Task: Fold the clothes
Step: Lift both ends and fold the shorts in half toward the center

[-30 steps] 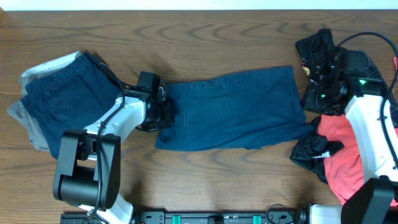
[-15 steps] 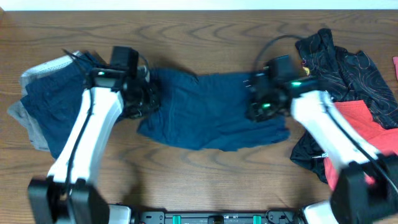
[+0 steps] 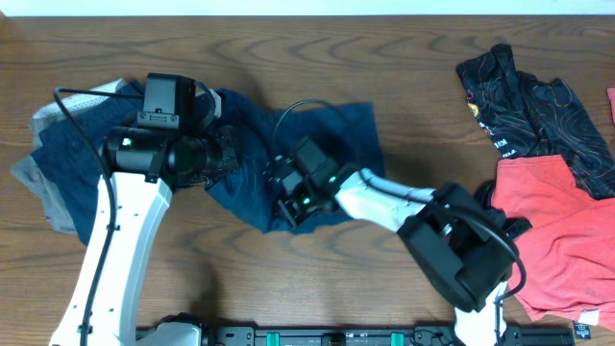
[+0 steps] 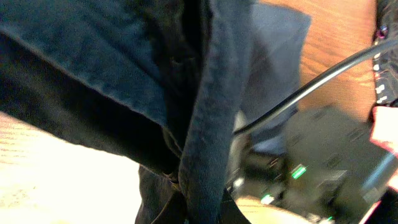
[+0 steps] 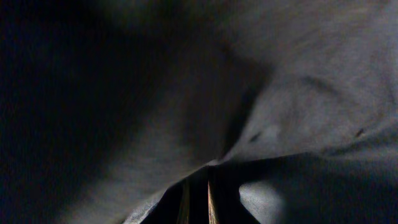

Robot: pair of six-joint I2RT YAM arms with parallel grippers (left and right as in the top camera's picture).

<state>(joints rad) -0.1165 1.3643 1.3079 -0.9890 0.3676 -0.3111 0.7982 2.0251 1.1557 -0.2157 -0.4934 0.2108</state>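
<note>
The dark navy shorts [image 3: 332, 130] lie bunched left of the table's middle, with their right part drawn over to the left. My left gripper [image 3: 231, 154] is shut on their left edge. In the left wrist view a fold of the navy shorts [image 4: 211, 93] runs down into the left gripper [image 4: 205, 211]. My right arm reaches far across to the left. My right gripper [image 3: 286, 197] is shut on the shorts' lower edge. In the right wrist view dark cloth of the shorts [image 5: 298, 74] fills the frame around the closed right gripper [image 5: 198, 199].
A stack of folded navy shorts [image 3: 72, 159] on a grey garment [image 3: 38, 183] sits at the far left. A black printed garment [image 3: 524, 96] and a red garment [image 3: 557, 231] lie at the right. A black cable [image 3: 288, 120] arcs over the shorts.
My right gripper has swept left across the table to the shorts' lower edge, and the flat shorts are now doubled over and bunched. My left gripper has lifted the left edge, still gripping.
</note>
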